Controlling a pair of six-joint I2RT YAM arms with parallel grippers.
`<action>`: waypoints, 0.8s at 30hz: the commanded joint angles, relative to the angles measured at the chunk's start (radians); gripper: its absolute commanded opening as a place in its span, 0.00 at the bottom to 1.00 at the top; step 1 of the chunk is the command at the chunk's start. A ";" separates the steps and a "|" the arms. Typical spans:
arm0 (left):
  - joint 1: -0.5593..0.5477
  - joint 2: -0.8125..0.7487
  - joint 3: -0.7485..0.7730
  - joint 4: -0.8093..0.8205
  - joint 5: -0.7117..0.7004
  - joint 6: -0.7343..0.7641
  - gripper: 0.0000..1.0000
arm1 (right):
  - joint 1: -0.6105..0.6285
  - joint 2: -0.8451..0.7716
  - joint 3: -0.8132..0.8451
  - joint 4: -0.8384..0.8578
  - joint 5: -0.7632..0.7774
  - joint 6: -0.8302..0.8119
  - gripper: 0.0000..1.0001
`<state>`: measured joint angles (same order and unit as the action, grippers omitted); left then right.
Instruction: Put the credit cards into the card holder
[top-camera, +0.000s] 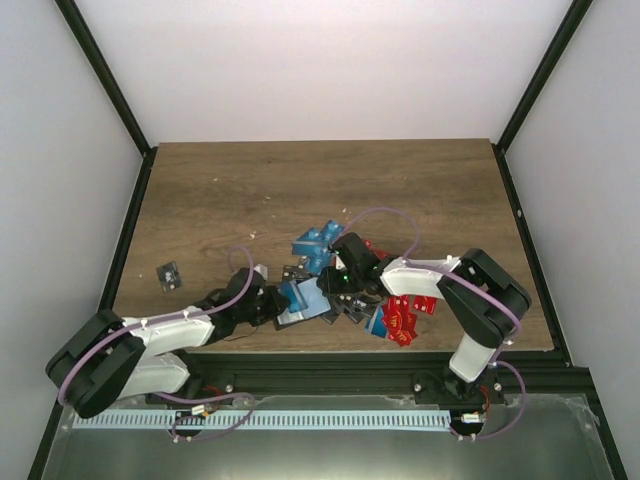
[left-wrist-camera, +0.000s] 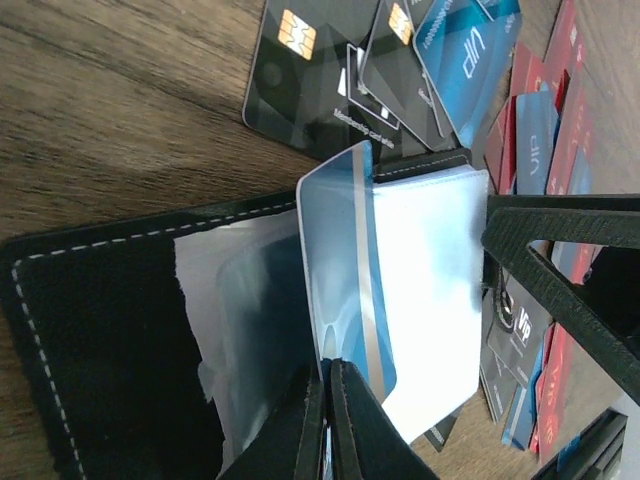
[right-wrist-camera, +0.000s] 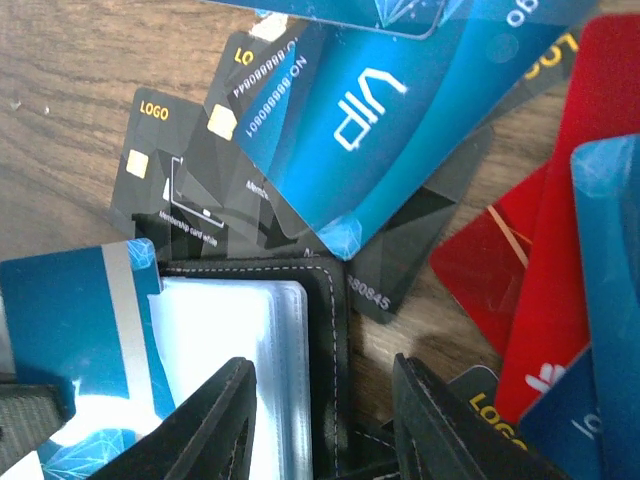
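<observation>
Wooden table (top-camera: 300, 180), dark grain. The credit cards (top-camera: 400, 318) lie in a loose overlapping heap by the middle of the near edge, spreading toward the near right corner: red, blue, black.

We note the card holder (left-wrist-camera: 100, 330) lying open and flat at the left side of that heap, close to the near edge, its clear sleeves (left-wrist-camera: 440, 280) facing up.

Right pincer (right-wrist-camera: 322, 400): fingers apart, straddling the holder's stitched edge.

Left pincer (left-wrist-camera: 328, 410): fingers together, clamped on a blue card (left-wrist-camera: 345, 260) with a silver stripe. The card lies over the sleeves; we cannot tell whether it sits in a pocket.

One black card (top-camera: 170, 275) rests alone near the left edge, well apart.
</observation>
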<state>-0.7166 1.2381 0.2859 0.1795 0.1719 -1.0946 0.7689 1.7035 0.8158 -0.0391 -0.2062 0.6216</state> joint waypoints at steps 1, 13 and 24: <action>0.000 -0.059 -0.003 -0.119 -0.007 0.058 0.04 | -0.006 -0.032 -0.049 -0.077 0.001 0.000 0.40; -0.002 -0.251 -0.032 -0.269 -0.017 0.079 0.04 | -0.006 -0.028 -0.073 -0.050 -0.027 0.012 0.40; -0.003 -0.272 -0.027 -0.225 -0.006 0.051 0.04 | -0.006 -0.025 -0.082 -0.042 -0.040 0.011 0.40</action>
<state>-0.7185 1.0210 0.2642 -0.0124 0.1707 -1.0393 0.7670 1.6669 0.7673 -0.0246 -0.2325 0.6228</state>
